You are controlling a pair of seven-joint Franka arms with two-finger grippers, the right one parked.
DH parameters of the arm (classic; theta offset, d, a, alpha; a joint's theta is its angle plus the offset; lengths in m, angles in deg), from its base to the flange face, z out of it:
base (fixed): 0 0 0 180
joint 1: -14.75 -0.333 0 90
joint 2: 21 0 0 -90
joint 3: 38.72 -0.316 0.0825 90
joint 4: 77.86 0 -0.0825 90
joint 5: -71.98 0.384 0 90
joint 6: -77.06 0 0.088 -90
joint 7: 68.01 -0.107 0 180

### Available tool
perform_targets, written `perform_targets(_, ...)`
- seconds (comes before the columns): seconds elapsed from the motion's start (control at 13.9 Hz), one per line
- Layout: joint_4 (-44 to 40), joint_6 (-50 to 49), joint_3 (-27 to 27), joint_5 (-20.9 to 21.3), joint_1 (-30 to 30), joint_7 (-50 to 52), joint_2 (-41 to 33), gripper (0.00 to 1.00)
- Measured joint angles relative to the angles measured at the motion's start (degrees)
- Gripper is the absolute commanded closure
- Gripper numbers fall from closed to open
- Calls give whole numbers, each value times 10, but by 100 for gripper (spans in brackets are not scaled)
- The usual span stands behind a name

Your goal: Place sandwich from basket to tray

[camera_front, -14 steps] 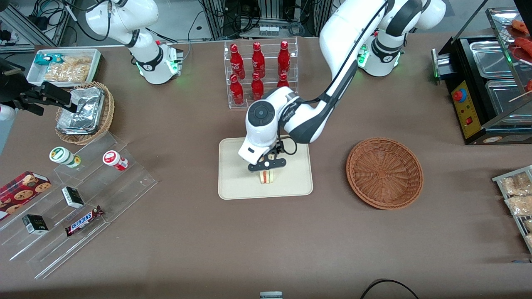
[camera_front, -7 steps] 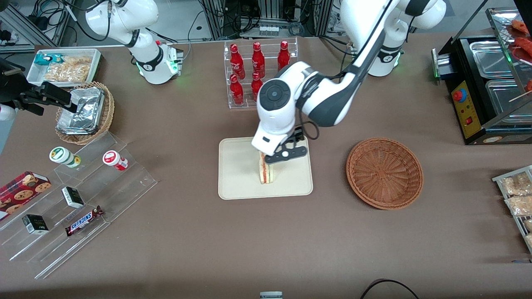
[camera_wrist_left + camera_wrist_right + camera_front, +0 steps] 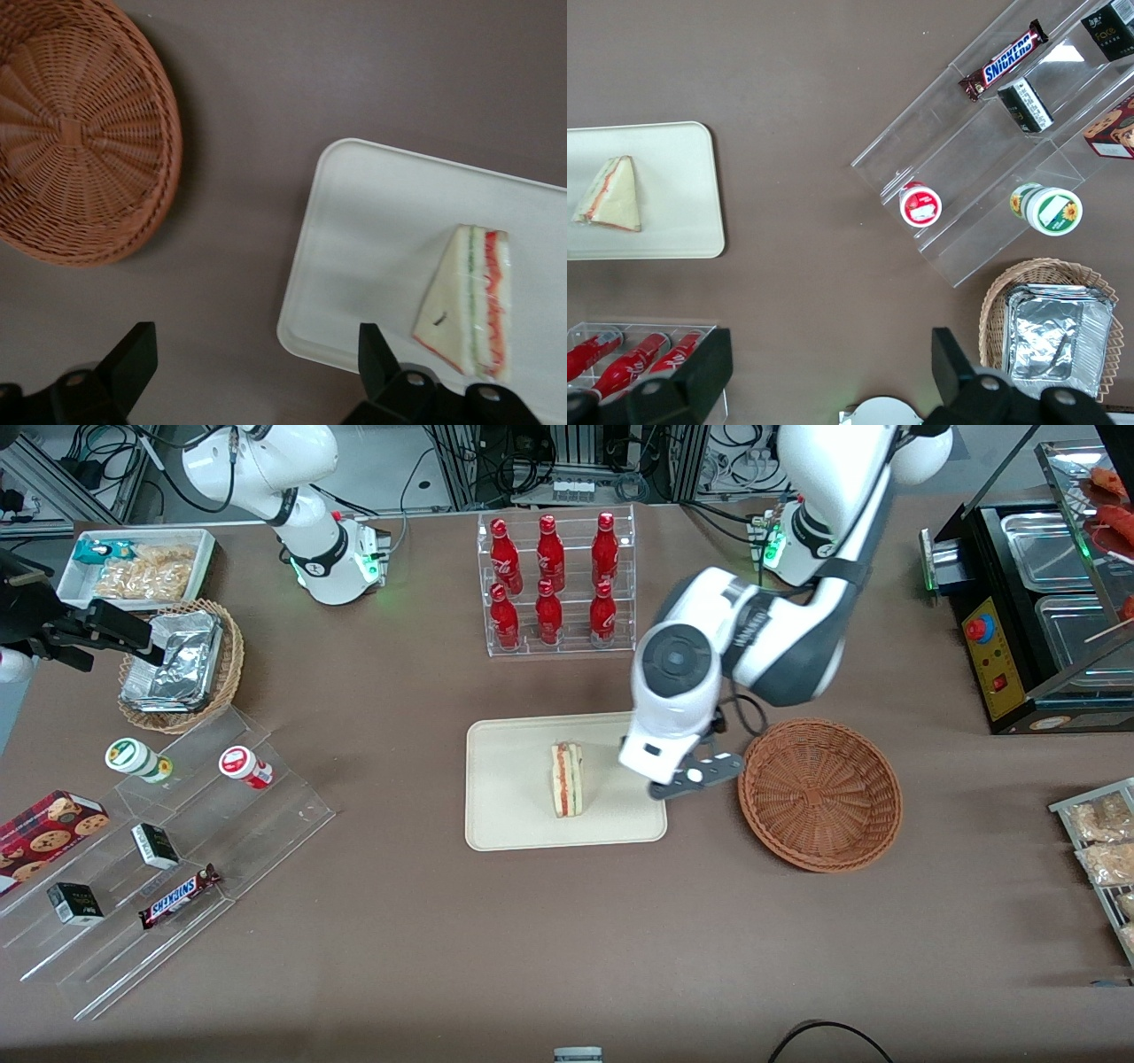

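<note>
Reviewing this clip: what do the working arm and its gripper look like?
The left arm has glossy white shells with dark grey joint sections, a round dark grey cap on the wrist and a black cable looping beside it. Its gripper is black, with two wedge-shaped fingers spread open above the tray's edge nearest the basket.

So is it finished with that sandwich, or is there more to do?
It looks essentially done. The sandwich lies on the tray, and the basket holds nothing. The end effector is open and carries nothing, hovering between tray and basket. Nothing seems left except perhaps parking the arm.
</note>
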Motion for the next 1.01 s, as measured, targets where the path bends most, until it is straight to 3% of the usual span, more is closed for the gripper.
perform_targets(0.5,128,-23,4,0,-87,-143,-134,0)
perform_targets(0.72,139,-84,59,0,-189,-236,-180,0)
perform_targets(1.01,136,-152,71,0,-268,-381,-229,0)
